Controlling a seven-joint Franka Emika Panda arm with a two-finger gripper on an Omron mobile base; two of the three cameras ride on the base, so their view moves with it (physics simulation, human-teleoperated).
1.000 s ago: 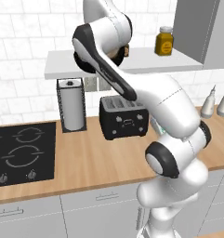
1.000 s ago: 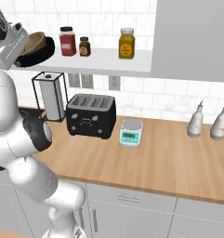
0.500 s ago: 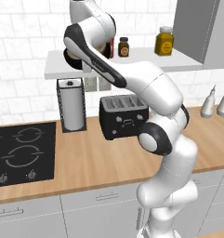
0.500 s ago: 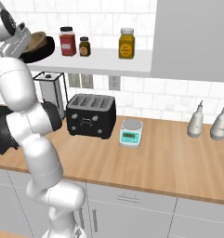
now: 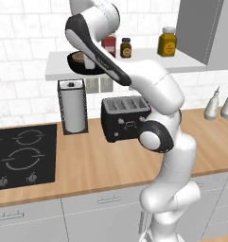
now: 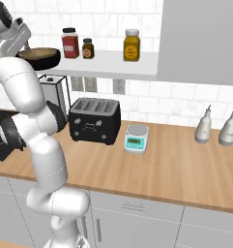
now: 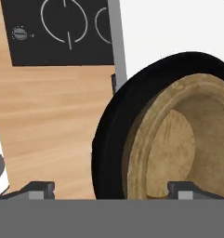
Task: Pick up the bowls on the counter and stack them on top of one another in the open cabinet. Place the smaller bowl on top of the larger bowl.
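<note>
1. You are looking at a kitchen, rendered rather than filmed: a long light-wood counter (image 5: 92,165) runs along a white tiled wall (image 6: 152,99).
2. A black stovetop (image 5: 21,158) with ring marks and knobs is set into the counter, and pale grey drawers (image 6: 132,218) with bar handles sit below.
3. Small appliances mark it as a home kitchen: a black toaster (image 6: 94,121), a digital kitchen scale (image 6: 136,138) and an upright paper towel holder (image 5: 74,108).
4. A pale shelf (image 6: 113,63) carries jars (image 6: 131,45) and stacked bowls (image 5: 77,61); a grey cabinet panel (image 6: 200,38) hangs beside it.
5. Two pale bottles (image 6: 215,127) stand by the wall, and power outlets (image 5: 99,85) sit in the tiles.
</note>
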